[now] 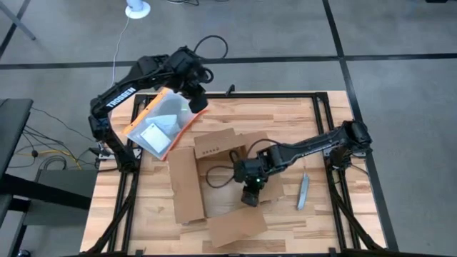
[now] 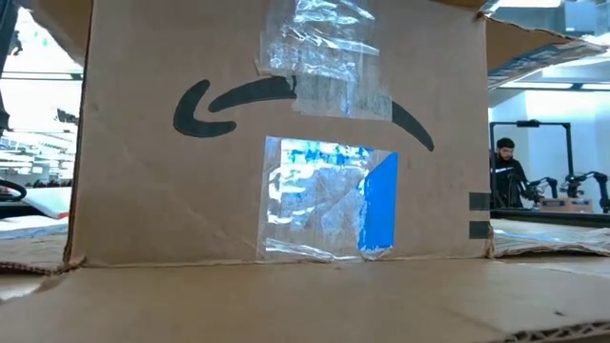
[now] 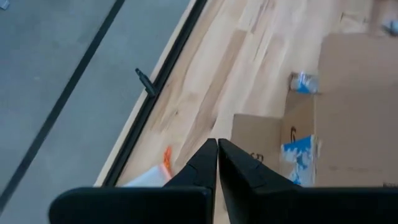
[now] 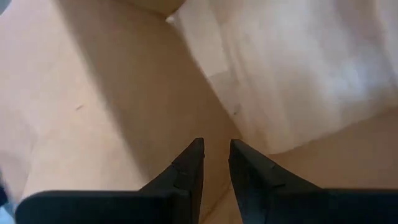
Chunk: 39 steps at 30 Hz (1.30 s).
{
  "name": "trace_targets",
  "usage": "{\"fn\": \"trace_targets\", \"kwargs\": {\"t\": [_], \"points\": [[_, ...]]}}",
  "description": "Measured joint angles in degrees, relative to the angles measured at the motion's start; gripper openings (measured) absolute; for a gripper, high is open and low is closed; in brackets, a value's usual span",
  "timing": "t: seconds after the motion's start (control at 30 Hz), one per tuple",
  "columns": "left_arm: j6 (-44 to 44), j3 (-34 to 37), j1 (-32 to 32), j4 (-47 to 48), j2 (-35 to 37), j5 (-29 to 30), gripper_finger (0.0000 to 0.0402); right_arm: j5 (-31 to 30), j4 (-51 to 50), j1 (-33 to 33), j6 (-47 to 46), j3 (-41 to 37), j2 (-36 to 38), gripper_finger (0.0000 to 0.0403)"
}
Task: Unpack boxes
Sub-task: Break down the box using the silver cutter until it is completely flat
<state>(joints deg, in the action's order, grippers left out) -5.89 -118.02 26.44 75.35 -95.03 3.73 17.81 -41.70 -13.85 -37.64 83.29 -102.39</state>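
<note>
The brown cardboard box (image 1: 214, 146) stands open mid-table with its flaps spread flat. Its near wall, with a black printed arrow and clear and blue tape, fills the low view (image 2: 286, 143). My left gripper (image 1: 198, 102) is over the table's far left, shut on nothing, above an orange-edged clear pouch (image 1: 163, 127) with white contents. My right gripper (image 1: 250, 196) is at the box's right wall near the front corner, fingers a narrow gap apart (image 4: 216, 149) over the fold between wall and flap. My left gripper holds nothing between its two fingers (image 3: 202, 163). The pouch stretches away from the fingers toward the table's left edge, slanted. My right gripper straddles the top fold of the box's right wall (image 4: 233, 112), one finger on each side, pointing down. The fingers hide the contact itself.
A grey hand tool (image 1: 303, 191) lies on the wood right of the box. Black frame rails (image 1: 318, 114) run around the table. In the low view a person (image 2: 505, 171) stands in the room beyond the table, at the right.
</note>
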Motion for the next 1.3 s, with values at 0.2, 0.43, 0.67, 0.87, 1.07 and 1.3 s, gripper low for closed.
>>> {"fn": "trace_targets", "kwargs": {"t": [0.2, 0.43, 0.67, 0.87, 1.07, 1.3], "points": [[-4.3, 0.0, -1.2, 1.3, 2.3, 1.0, 0.0000, -2.6, 2.7, -0.4, 5.5, 0.0, 0.7, 0.0063], [-1.8, 0.0, -8.8, 3.0, 8.1, 4.8, 0.0000, -10.6, 3.2, -1.2, 16.0, 0.0, 7.2, 0.0063], [13.0, 0.8, -25.4, 6.2, 6.7, 6.5, 0.0000, -20.6, 3.4, -1.2, 25.6, 0.0, 14.1, 0.0063], [21.1, 2.3, -37.8, 10.7, 3.8, 19.1, 0.0000, -20.9, 4.0, 1.6, 35.2, 0.0, 15.1, 0.0063], [33.4, 2.3, -43.6, 10.3, 3.9, 21.5, 0.0000, -22.5, 5.1, 5.4, 44.3, 0.0, 15.0, 0.0063], [34.1, 3.0, -45.8, 7.9, 3.9, 22.3, 0.0000, -22.7, 5.5, 7.7, 45.2, 0.0, 15.0, 0.0063]]}}
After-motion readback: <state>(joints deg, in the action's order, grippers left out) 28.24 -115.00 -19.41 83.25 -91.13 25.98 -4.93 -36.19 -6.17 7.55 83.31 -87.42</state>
